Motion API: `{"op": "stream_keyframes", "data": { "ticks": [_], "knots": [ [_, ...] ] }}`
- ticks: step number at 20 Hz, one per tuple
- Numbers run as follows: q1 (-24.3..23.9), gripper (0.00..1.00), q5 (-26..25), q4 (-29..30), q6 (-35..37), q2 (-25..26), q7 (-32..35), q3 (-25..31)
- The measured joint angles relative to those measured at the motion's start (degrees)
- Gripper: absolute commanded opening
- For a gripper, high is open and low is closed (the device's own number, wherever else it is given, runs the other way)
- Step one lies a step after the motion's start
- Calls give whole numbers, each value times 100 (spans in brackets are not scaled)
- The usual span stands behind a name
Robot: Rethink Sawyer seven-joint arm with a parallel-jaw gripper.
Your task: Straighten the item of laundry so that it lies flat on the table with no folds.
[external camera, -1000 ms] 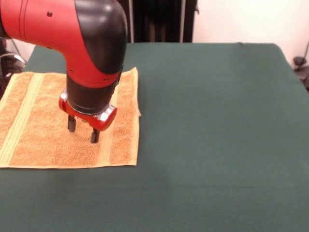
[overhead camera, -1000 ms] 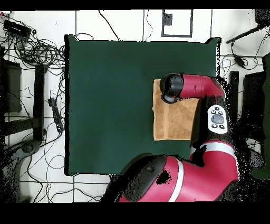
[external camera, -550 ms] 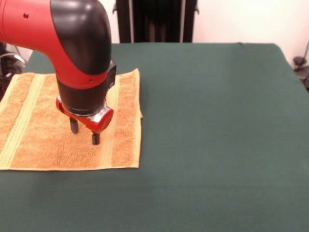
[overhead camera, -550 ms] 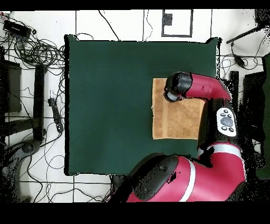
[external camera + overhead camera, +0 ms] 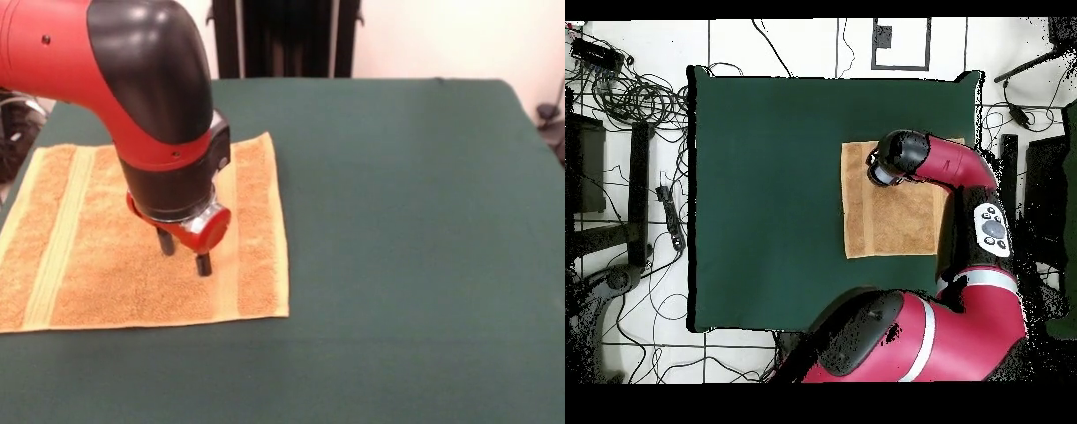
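The item of laundry (image 5: 97, 256), a golden-orange towel with paler bands near its left and right edges, lies spread flat on the left part of the green table (image 5: 397, 230). My gripper (image 5: 184, 253) points straight down over the towel's right half. Its two black fingers (image 5: 204, 263) stand apart, open, with their tips down at the cloth. In the overhead view the towel (image 5: 890, 218) lies near the table's (image 5: 765, 200) right side. There the arm's black and red wrist (image 5: 900, 158) covers the towel's upper part and hides the gripper.
Black stands (image 5: 282, 40) rise behind the table's far edge. In the overhead view cables (image 5: 635, 95) and frames (image 5: 635, 200) crowd the floor left of the table. The robot's red body (image 5: 905, 340) fills the space below the towel.
The towel has slid about a hand's width toward the table's middle, together with the gripper, which stays open with its tips on the cloth. The towel's far corner now reaches further across the table.
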Motion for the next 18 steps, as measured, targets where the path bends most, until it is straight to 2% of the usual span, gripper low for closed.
{"op": "stream_keyframes", "data": {
  "ticks": [5,11,18],
  "knots": [
    [-11,100,220,1,63,33,0,-1],
    [-21,100,770,112,231,84,0,8],
    [-20,100,928,277,216,64,0,52]
  ]
}}
